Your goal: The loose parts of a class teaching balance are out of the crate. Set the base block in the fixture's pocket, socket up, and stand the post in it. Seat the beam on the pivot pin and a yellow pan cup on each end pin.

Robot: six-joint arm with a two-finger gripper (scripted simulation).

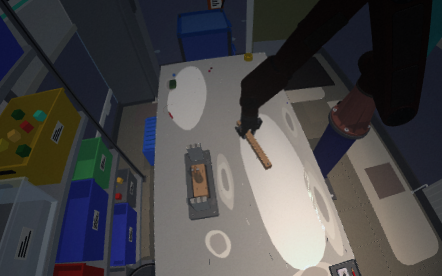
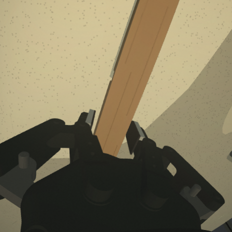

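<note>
The wooden beam (image 1: 258, 147) (image 2: 136, 72), a long flat strip, lies on the table right of the fixture, running away from my gripper. My gripper (image 1: 247, 129) (image 2: 111, 132) is open at the beam's near end, with a finger on each side of it and nothing held. The grey fixture (image 1: 201, 183) sits mid-table with the wooden base block (image 1: 200, 181) in its pocket and the post (image 1: 198, 175) standing in the block. One yellow cup (image 1: 247, 57) rests at the table's far edge.
The blue crate (image 1: 204, 33) stands beyond the table's far end. A green block (image 1: 173, 84) lies on the far left of the table. Bins in yellow (image 1: 35, 135), green and blue line shelving on the left. A small panel (image 1: 344, 269) sits at the near right corner.
</note>
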